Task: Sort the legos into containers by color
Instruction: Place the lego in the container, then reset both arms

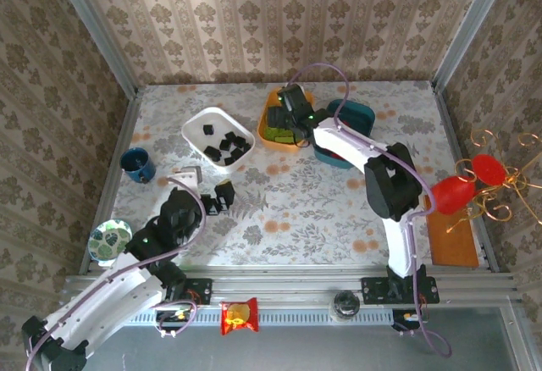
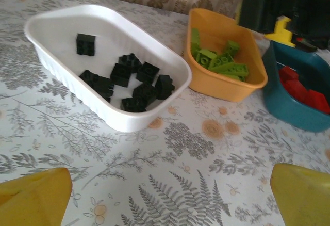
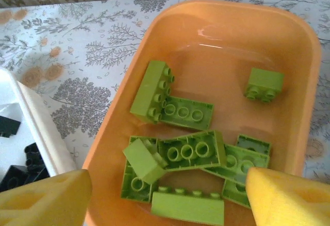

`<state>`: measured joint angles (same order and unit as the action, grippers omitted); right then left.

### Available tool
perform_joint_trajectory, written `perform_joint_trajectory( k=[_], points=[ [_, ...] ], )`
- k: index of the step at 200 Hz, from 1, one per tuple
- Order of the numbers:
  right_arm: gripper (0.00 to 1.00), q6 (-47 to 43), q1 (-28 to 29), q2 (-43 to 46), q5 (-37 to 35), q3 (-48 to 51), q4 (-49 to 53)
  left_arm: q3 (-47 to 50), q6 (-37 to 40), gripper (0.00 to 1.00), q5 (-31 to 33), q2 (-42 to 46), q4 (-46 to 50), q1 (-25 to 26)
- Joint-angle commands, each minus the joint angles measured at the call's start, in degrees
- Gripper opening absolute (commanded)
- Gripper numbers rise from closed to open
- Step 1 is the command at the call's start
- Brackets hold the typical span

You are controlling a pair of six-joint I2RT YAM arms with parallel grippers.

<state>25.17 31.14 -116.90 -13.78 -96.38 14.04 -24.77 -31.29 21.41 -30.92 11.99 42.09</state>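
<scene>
Three containers stand at the back of the table: a white tray point(image 1: 196, 121) with several black legos point(image 2: 135, 79), an orange tray point(image 3: 242, 35) with several lime green legos point(image 3: 191, 151), and a teal tray point(image 2: 294, 115) with red legos point(image 2: 304, 89). My right gripper point(image 3: 165, 200) hangs open just above the orange tray, over the green bricks, holding nothing. My left gripper point(image 2: 172, 195) is open above bare tablecloth in front of the white tray, with nothing between its yellow pads point(image 2: 36, 195).
A dark blue cup point(image 1: 137, 164) and a patterned bowl point(image 1: 110, 241) sit at the left. A snack packet point(image 1: 239, 316) lies on the front rail. A red wire ornament point(image 1: 461, 189) and a wooden board point(image 1: 451, 235) occupy the right edge.
</scene>
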Motion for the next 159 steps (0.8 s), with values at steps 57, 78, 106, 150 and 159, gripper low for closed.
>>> perform_joint_trajectory(
  k=[57, 78, 106, 150, 159],
  points=[
    [0.95, 3.4, 1.4, 44.2, -4.2, 41.1, -15.0, -1.0, 1.6, 1.0, -5.5, -6.5, -4.3, -12.3],
    [1.0, 5.6, 1.5, 52.6, -5.6, 49.9, -15.3, -2.2, 5.3, 1.0, 1.1, -14.3, -10.0, -14.5],
    [1.0, 7.2, 1.6, 60.3, -8.8, 55.2, -13.0, -5.5, 20.4, 1.0, 11.2, -25.3, -24.3, -15.5],
    [1.0, 4.3, 1.1, 64.5, -11.4, 56.8, -9.8, -12.9, 37.3, 1.0, 4.5, -44.5, -31.9, -27.2],
    [1.0, 4.7, 0.9, 64.5, -12.4, 56.5, -8.5, -12.4, 38.1, 1.0, 4.1, -46.9, -33.3, -28.9]
  ],
)
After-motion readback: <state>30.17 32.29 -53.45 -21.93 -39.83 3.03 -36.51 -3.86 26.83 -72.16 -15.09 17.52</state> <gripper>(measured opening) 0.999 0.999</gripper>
